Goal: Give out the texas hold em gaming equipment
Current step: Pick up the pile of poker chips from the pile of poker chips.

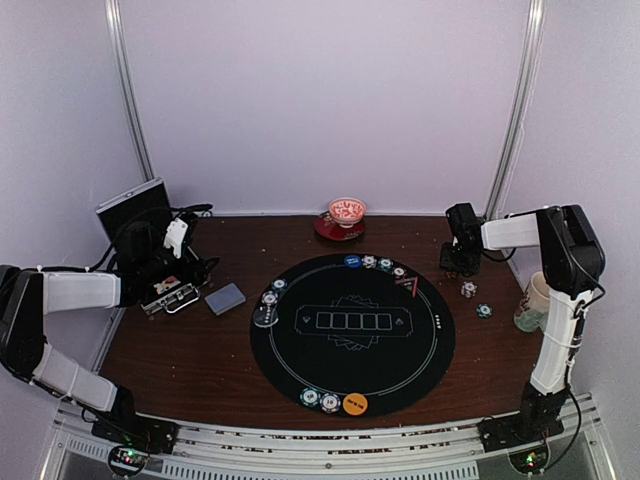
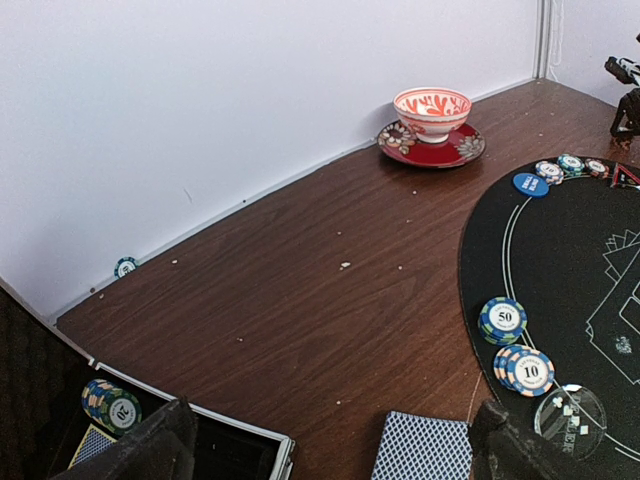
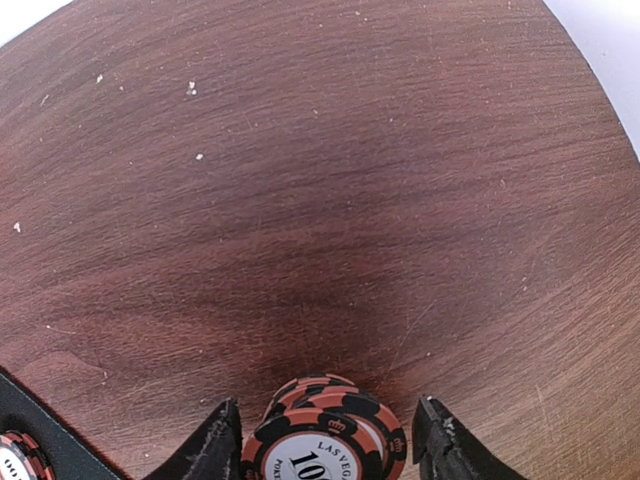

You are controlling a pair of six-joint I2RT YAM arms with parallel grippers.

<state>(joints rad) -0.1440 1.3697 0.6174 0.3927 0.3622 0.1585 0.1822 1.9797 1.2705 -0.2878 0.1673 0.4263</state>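
pickup judged in hand: red-and-black chip stack (image 3: pixel 330 405), on the wooden table (image 3: pixel 350 200) just beside the mat (image 3: pixel 40 430), is straddled by the right gripper (image 3: pixel 325 445), jaws apart. squeeze and lift are called for; left gripper (image 2: pixel 330 445) is spread wide.

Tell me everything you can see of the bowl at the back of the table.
The bowl is small and round, white with a red pattern on its outside and a red rim; it looks like glazed ceramic. It stands upright on a narrow foot in the middle of a red saucer with flower marks on its rim. The pair sits on the brown table close to the back wall, beyond the black mat and apart from it. Nothing else touches it.
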